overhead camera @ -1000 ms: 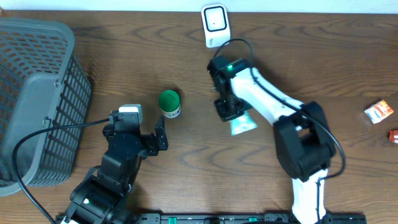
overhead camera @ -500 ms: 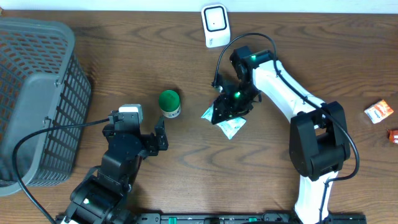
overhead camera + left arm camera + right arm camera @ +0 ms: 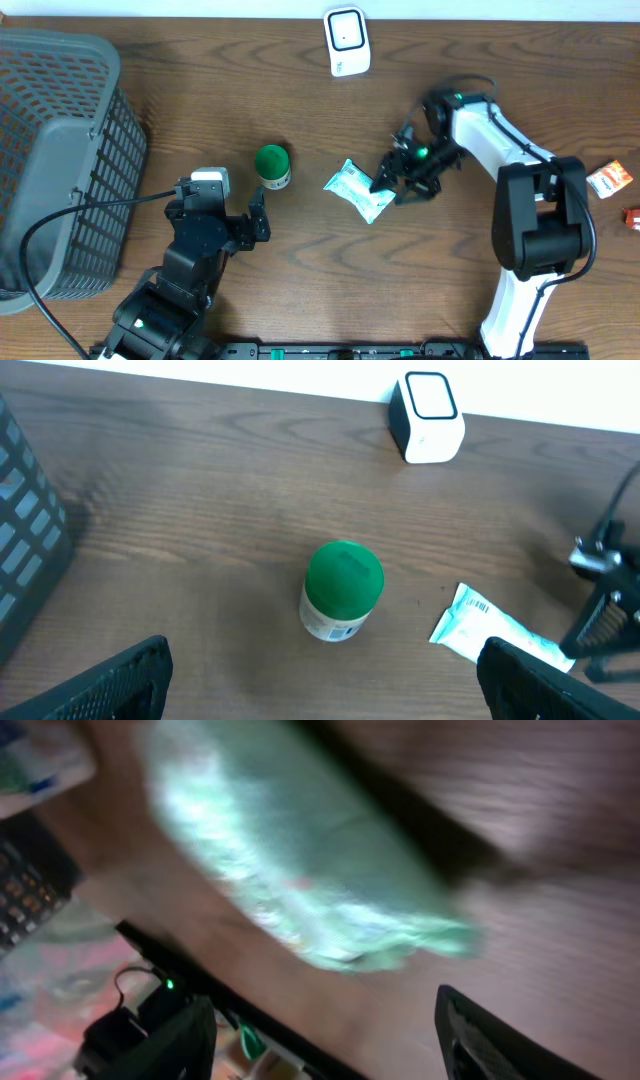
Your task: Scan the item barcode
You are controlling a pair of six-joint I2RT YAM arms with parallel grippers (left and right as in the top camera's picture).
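Packet lies flat on table, centre of overhead frame, with barcode stripes at its upper-left end in the left wrist view. Right gripper is just right of it, jaws apart and gripping nothing; can't tell if a fingertip touches its edge. Left gripper is lower left, spread wide and empty. Scanner sits top centre, well apart.

Mock shop checkout: barcode scanner, plastic basket, wooden table.
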